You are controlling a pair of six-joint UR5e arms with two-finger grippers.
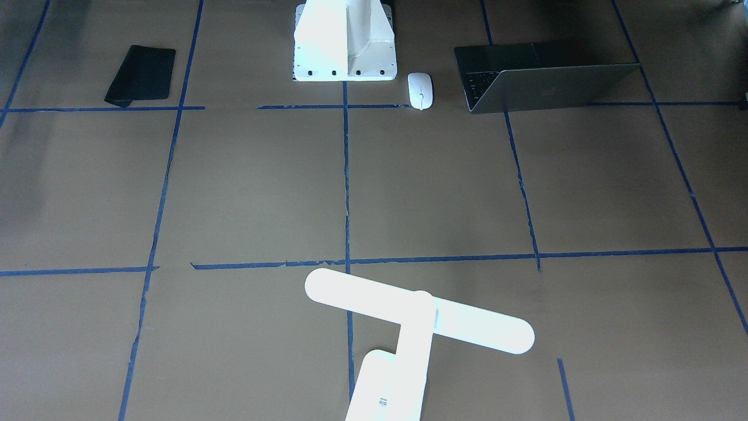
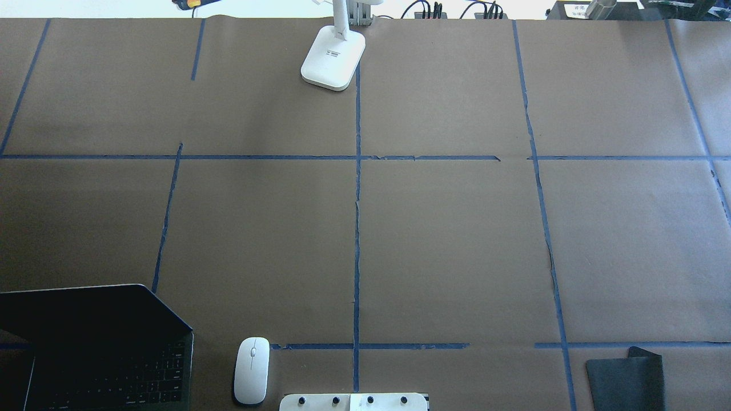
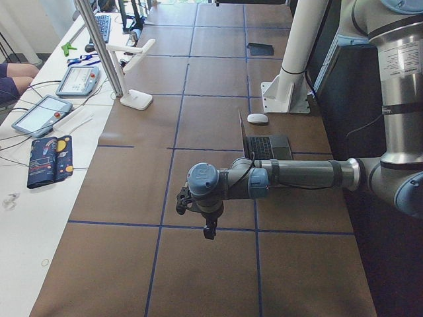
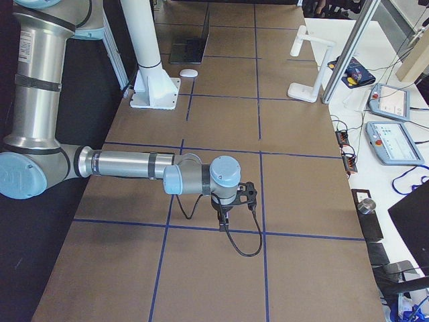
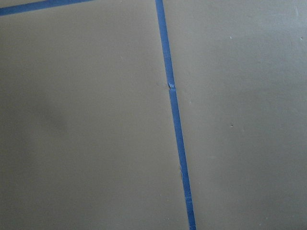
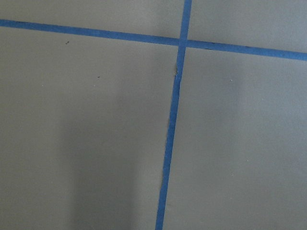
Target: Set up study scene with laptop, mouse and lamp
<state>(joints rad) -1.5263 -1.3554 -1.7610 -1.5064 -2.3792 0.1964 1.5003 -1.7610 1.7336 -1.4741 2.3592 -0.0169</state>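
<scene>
- The laptop (image 2: 97, 342) sits open at the robot's near left corner of the table (image 2: 457, 240), lid raised and keys facing the robot.
- The mouse (image 2: 252, 370) lies flat just beside the laptop, between it and the white bolted pedestal (image 1: 345, 44), touching neither.
- The lamp (image 1: 418, 313) stands on the far edge of the table near the centre tape line (image 2: 357, 228), well apart from the laptop and mouse, with its bar head reaching out over the table.
- A black pad (image 2: 625, 382) rests at the robot's near right corner.
- The left claw (image 3: 209, 231) hangs over bare table at the left end, holding nothing; whether it is wide or narrow cannot be told.
- The right claw (image 4: 223, 223) hangs likewise over the right end, empty, its spread also impossible to tell.
- Both wrist cameras show only brown table and blue tape.
</scene>
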